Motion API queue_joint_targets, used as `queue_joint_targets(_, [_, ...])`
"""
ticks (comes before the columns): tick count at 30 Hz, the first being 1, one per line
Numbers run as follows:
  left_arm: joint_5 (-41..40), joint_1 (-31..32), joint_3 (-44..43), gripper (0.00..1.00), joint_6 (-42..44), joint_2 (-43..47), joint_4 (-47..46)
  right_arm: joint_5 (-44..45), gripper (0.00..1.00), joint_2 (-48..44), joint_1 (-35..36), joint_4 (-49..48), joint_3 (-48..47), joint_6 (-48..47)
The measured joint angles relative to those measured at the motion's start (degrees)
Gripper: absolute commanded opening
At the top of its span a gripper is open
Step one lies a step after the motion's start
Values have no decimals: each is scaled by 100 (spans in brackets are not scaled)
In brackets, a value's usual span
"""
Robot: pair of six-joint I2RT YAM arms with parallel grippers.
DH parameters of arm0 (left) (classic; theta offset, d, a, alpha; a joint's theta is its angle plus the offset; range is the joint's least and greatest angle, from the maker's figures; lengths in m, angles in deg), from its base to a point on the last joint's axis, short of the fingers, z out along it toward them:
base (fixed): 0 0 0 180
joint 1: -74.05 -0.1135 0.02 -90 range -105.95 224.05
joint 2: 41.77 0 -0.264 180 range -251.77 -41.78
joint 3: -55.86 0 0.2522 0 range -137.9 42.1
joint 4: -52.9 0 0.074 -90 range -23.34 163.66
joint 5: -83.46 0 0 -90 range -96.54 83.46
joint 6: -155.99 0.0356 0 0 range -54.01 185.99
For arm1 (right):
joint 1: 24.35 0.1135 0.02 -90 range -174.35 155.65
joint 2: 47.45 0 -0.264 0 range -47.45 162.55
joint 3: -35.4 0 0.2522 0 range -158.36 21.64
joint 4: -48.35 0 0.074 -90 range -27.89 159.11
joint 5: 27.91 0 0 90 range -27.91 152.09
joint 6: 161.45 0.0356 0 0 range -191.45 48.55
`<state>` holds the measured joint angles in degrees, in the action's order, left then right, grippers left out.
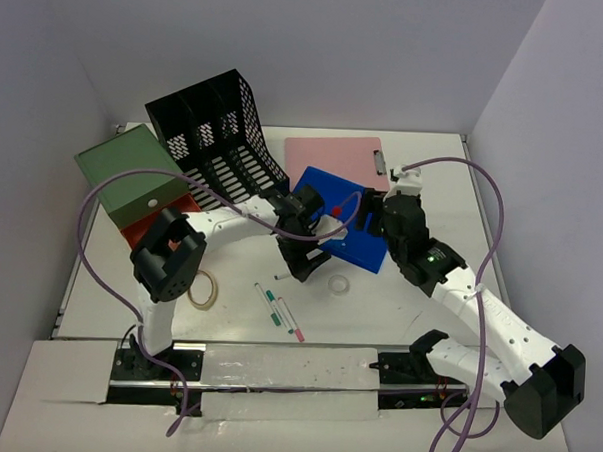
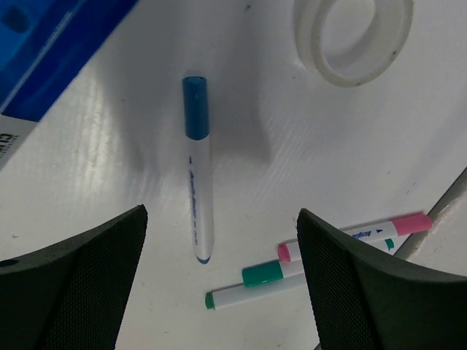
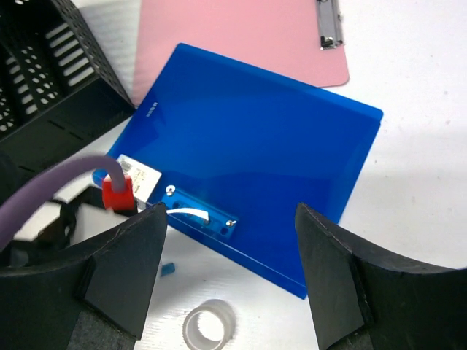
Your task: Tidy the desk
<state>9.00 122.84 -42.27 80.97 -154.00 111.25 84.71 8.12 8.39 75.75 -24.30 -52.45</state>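
The white desk (image 1: 398, 300) holds scattered items. My left gripper (image 1: 303, 264) hangs open just above it. In the left wrist view a blue-capped marker (image 2: 198, 168) lies loose on the desk ahead of that open gripper (image 2: 219, 292), touching neither finger. Two green-capped markers (image 2: 255, 281) and a pink-capped one (image 2: 365, 230) lie by the right finger. My right gripper (image 1: 371, 227) hovers open over the right side of a blue folder (image 3: 248, 168), holding nothing. A clear tape roll (image 3: 210, 326) sits below the folder's edge.
A black mesh file organizer (image 1: 220, 132) lies tipped at the back left, beside a green box with a red drawer (image 1: 134, 174). A pink clipboard (image 1: 335, 152) lies behind the blue folder. A beige tape ring (image 1: 203, 290) rests near the left arm's base.
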Motion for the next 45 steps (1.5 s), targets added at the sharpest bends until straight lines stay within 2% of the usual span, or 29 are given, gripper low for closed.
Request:
queue_joint_targets(5, [-344,236,130,82,-15,-207,-225,61,77,51,-10,98,0,-55])
queue_joint_targets(9, [-656,278,103,57,10,-397,-399,132,77,50,-17,156,2,-81])
queue_joint_targets(11, [-780,277,99,50,20,-421,-479,169,77,44,-17,159,17,-87])
queue_joint_targets(13, [-858,280,98,47,24,-443,-509,197,77,39,-17,166,31,-90])
queue_joint_targets(18, [-1126,362,75,26,147,-486,-521,265,77,37,-17,167,42,-94])
queue_joint_targets(20, [-1138,399,68,10,216,-492,-482,285,77,37,-17,167,42,-94])
queue_joint_targets(22, [-1115,418,58,0,234,-494,-438,291,77,36,-17,166,42,-92])
queue_joint_targets(35, [-1183,274,-128,0,172,-278,-50,325,77,-135,-17,235,42,-83])
queue_joint_targets(41, [-1389,-246,-1100,0,155,571,516,284,76,-228,-17,227,47,-66])
queue_joint_targets(45, [-1748,-506,-1389,0,200,1744,642,220,76,-229,-17,225,63,-38])
